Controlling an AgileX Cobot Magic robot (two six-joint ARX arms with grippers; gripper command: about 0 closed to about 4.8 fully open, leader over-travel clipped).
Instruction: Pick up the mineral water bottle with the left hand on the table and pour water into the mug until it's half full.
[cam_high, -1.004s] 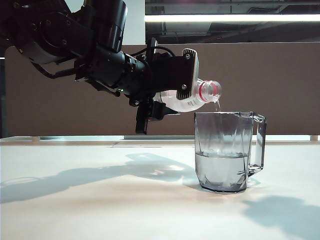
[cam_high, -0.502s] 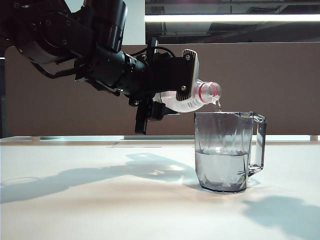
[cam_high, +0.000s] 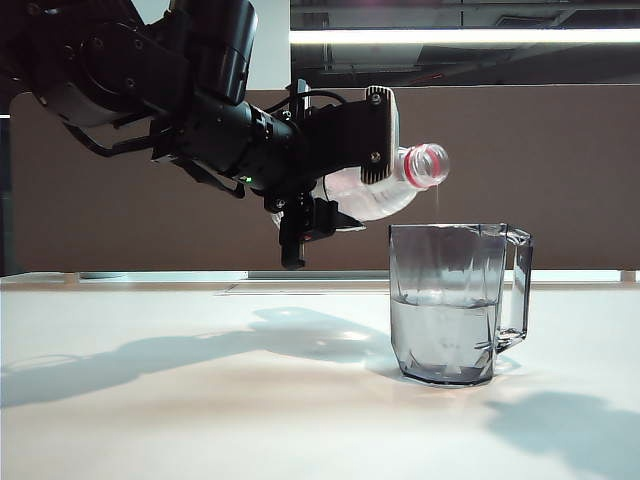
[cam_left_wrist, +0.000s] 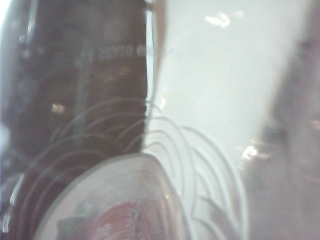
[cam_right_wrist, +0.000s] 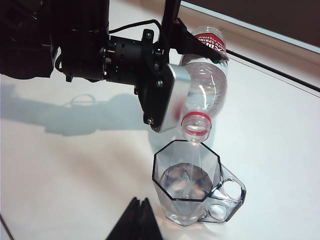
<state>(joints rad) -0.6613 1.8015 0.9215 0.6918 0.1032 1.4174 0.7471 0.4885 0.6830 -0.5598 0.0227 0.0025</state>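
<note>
Clear bottle (cam_high: 385, 185) held nearly level above the mug (cam_high: 450, 300), red-ringed mouth over the rim, thin trickle falling. Clamped at the body by left claw (cam_high: 350, 165). Mug roughly half full, standing on white bench (cam_high: 200, 400), handle away from the arm. Right claw (cam_right_wrist: 136, 220) near the mug, only a dark tip visible; closed, holding nothing.

A low exterior camera looks level across the table (cam_high: 200, 400), side-on to the mug (cam_high: 455, 300). The right wrist camera looks down from above, sharing mug and bottle (cam_right_wrist: 205, 95). The left wrist camera sits pressed against the bottle, blurred.
</note>
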